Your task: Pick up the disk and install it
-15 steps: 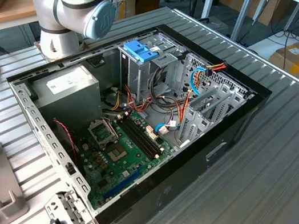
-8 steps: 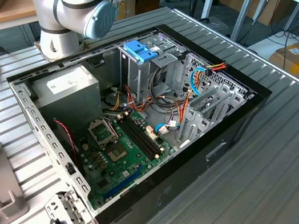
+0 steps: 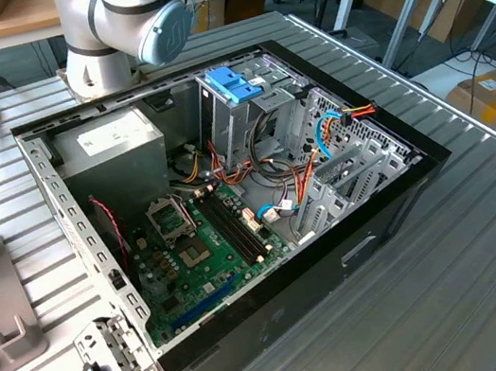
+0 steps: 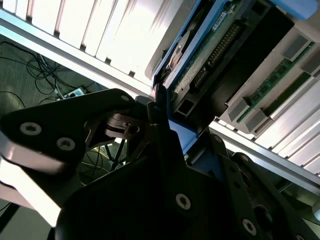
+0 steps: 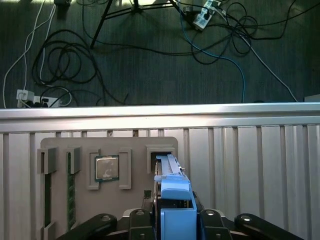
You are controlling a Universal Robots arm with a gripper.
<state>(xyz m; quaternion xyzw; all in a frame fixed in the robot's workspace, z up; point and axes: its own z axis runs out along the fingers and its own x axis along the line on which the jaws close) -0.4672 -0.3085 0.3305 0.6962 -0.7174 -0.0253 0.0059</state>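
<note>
Disk [image 5: 172, 200] standing on edge in holder [image 5: 85, 142] slot; my pincer [image 4: 184, 134] straddling it.
Can't tell if I'm clamping. Judging it stiff, heavyish, fragile: I'm favouring blue rails [image 5: 169, 167], not board [image 4: 198, 66].

Tool [image 5: 176, 222] astride disk, clamped or not I can't tell; arm [image 3: 119, 26] shoulder upright.

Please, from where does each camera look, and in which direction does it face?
Exterior view: off the arm, high, looking down into the open computer case; the arm shows beyond it.
First wrist view: on the arm, looking down past the tool at the disk and the grey fixture.
Second wrist view: on the arm, close against the disk, the tool's dark links before it.
Both wrist views share disk, tool, fixture, floor.
</note>
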